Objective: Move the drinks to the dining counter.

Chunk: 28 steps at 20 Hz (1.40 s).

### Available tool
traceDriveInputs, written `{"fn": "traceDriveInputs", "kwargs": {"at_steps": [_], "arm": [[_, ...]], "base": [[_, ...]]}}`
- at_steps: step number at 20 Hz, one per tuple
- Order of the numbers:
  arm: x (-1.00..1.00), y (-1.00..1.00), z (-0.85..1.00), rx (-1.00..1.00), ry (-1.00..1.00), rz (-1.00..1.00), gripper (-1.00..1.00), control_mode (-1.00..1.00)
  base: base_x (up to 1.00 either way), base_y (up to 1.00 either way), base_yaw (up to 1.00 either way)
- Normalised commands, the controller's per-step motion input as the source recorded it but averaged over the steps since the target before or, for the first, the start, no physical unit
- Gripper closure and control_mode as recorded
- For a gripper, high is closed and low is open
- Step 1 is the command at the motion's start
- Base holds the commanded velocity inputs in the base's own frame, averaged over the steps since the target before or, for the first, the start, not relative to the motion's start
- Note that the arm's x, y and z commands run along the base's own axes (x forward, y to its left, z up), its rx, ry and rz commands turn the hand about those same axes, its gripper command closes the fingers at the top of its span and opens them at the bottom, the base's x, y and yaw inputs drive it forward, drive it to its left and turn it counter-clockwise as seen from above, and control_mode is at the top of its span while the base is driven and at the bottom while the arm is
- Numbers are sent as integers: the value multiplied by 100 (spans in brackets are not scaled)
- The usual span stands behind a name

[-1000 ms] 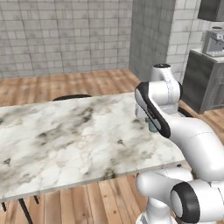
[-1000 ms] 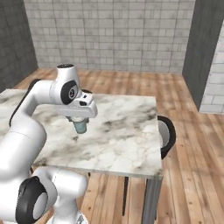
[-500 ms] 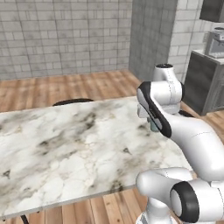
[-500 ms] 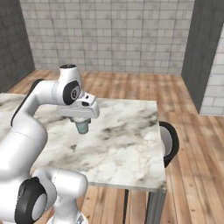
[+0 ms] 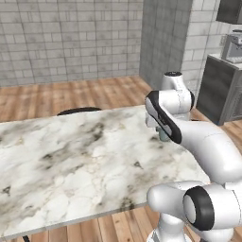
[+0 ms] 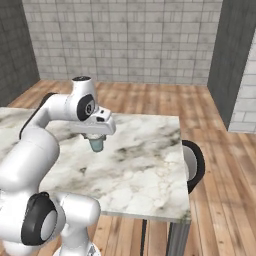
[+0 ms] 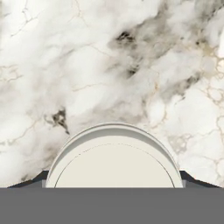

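Observation:
A teal cup (image 6: 96, 145) with a pale top (image 7: 113, 159) hangs from my gripper (image 6: 96, 141), whose fingers are closed on its sides. The cup is held a little above the dining counter (image 6: 145, 170), a white-grey veined marble top, over its middle part towards the right end. In the left base view the arm hides most of the cup (image 5: 163, 136), and a teal sliver shows beside the hand near the counter's (image 5: 71, 160) far right edge. In the hand view the marble (image 7: 109, 65) spreads out beyond the cup's round top.
A dark round stool (image 6: 192, 165) stands at the counter's right end and another (image 5: 78, 111) at its far side. A dark cabinet (image 5: 215, 97) with a grey appliance (image 5: 231, 47) stands at the right wall. Wooden floor surrounds the counter.
Both base views have shifted, so the base has moved a little closer to the counter. The cup stays in the gripper at the same height over the marble.

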Motion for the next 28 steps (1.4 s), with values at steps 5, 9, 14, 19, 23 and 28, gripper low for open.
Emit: {"fn": "traceDriveInputs", "kwargs": {"at_steps": [5, 9, 14, 19, 23, 28], "arm": [[79, 21, -50, 0, 0, 0, 100, -100], [74, 34, -52, 0, 0, 0, 100, -100], [62, 24, -53, 1, 0, 0, 100, -100], [50, 19, -48, 8, 4, 0, 100, -100], [34, 6, -44, 6, 1, 0, 100, -100], [26, 15, -28, 1, 0, 0, 100, -100]], "base": [[0, 0, 0], [0, 0, 0], [0, 0, 0], [0, 0, 0], [0, 0, 0], [0, 0, 0]]}}
